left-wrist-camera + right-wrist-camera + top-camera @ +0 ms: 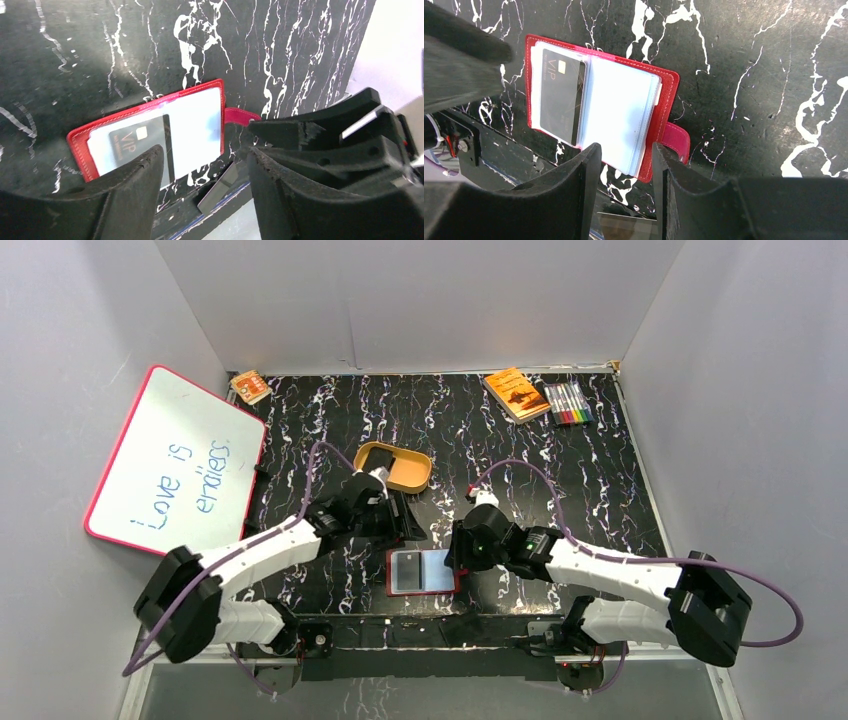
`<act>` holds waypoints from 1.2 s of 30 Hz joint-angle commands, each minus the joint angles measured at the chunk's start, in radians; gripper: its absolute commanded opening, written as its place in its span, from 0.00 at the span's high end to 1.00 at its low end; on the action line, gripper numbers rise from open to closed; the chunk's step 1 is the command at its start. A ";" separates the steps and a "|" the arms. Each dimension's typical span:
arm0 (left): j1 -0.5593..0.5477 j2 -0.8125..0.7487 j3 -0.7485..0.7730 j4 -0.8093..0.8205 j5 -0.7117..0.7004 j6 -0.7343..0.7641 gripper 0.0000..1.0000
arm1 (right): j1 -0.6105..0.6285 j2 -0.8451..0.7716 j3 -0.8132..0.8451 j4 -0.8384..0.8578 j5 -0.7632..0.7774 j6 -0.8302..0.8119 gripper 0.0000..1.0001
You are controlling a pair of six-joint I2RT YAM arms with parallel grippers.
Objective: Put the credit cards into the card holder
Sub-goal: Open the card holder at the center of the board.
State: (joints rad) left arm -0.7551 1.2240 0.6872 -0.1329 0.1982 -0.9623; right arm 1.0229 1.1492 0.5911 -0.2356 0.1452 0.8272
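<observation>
The red card holder (438,583) lies open near the table's front edge, clear pockets up, also seen in the wrist views (81,141) (666,95). One black credit card (561,95) marked VIP rests in its left half (135,142) (405,565), one end poking slightly past the pocket. My left gripper (202,162) (403,530) hovers open just behind the holder, with nothing between its fingers. At the holder's tab side my right gripper (626,152) (456,558) stands open, and the pocket's corner shows between its fingertips without being clamped.
A tan oval dish (410,472) sits just behind my left gripper. An orange booklet (517,393) and a set of markers (567,402) lie at the back right. A whiteboard (175,465) leans at the left. A grey metal plate (629,227) sits at the table's front edge.
</observation>
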 commanded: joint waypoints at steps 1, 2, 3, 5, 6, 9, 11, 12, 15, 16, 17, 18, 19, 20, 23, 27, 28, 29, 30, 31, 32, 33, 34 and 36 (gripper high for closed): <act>-0.018 0.109 0.050 0.124 0.107 -0.021 0.44 | -0.003 -0.036 0.007 -0.010 0.037 0.018 0.50; -0.024 0.134 0.056 0.127 0.112 -0.018 0.46 | -0.003 -0.037 0.007 -0.014 0.036 0.020 0.50; -0.033 0.153 0.060 0.150 0.114 -0.017 0.47 | -0.002 -0.038 0.007 -0.019 0.035 0.022 0.50; -0.047 0.187 0.062 0.167 0.112 -0.011 0.50 | -0.002 -0.041 0.002 -0.020 0.034 0.024 0.50; -0.051 0.201 0.060 0.167 0.109 -0.008 0.52 | -0.002 -0.042 -0.003 -0.016 0.033 0.025 0.50; -0.053 0.219 0.031 0.148 0.083 -0.002 0.59 | -0.002 -0.038 -0.012 -0.007 0.020 0.026 0.50; -0.053 0.211 0.002 0.116 0.044 -0.002 0.62 | -0.001 -0.025 -0.016 -0.003 0.008 0.029 0.50; -0.053 0.207 -0.013 0.097 0.023 0.000 0.64 | -0.001 -0.018 -0.019 0.000 0.004 0.033 0.50; -0.053 0.190 -0.038 0.047 -0.044 0.008 0.69 | -0.003 -0.002 -0.031 0.002 -0.002 0.043 0.51; -0.053 0.188 -0.044 0.036 -0.059 0.012 0.70 | -0.004 0.002 -0.036 0.001 -0.002 0.047 0.52; -0.053 0.186 -0.049 0.029 -0.071 0.013 0.72 | -0.004 0.007 -0.040 0.000 -0.002 0.052 0.52; -0.052 0.187 -0.055 0.028 -0.077 0.015 0.73 | -0.007 0.010 -0.044 0.000 -0.003 0.056 0.53; -0.052 0.188 -0.061 0.030 -0.080 0.017 0.73 | -0.007 0.015 -0.050 0.003 -0.006 0.058 0.53; -0.052 0.192 -0.066 0.032 -0.082 0.017 0.74 | -0.011 0.021 -0.054 0.004 -0.010 0.058 0.53; -0.053 0.209 -0.073 0.036 -0.079 0.018 0.76 | -0.013 0.034 -0.069 0.016 -0.022 0.064 0.54; -0.052 0.218 -0.086 0.046 -0.077 0.018 0.78 | -0.012 0.041 -0.082 0.038 -0.033 0.067 0.54; -0.053 0.218 -0.091 0.049 -0.076 0.018 0.78 | -0.012 0.046 -0.082 0.042 -0.036 0.067 0.54; -0.052 0.219 -0.094 0.050 -0.076 0.018 0.79 | -0.011 0.051 -0.081 0.045 -0.039 0.065 0.54; -0.052 0.221 -0.097 0.051 -0.075 0.020 0.79 | -0.012 0.056 -0.079 0.048 -0.041 0.064 0.54; -0.052 0.222 -0.099 0.051 -0.075 0.020 0.79 | -0.012 0.060 -0.077 0.051 -0.043 0.065 0.53; -0.052 0.224 -0.101 0.052 -0.075 0.020 0.80 | -0.012 0.062 -0.076 0.053 -0.043 0.065 0.53; -0.052 0.225 -0.103 0.053 -0.075 0.019 0.80 | -0.013 0.061 -0.074 0.050 -0.037 0.068 0.51; -0.052 0.226 -0.105 0.052 -0.075 0.020 0.80 | -0.013 0.054 -0.071 0.044 -0.026 0.073 0.50; -0.053 0.226 -0.110 0.055 -0.077 0.020 0.81 | -0.013 0.026 -0.066 0.024 0.007 0.081 0.49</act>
State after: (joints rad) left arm -0.8066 1.4361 0.6205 -0.0109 0.1646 -0.9653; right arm 1.0145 1.2037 0.5079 -0.2127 0.1059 0.8886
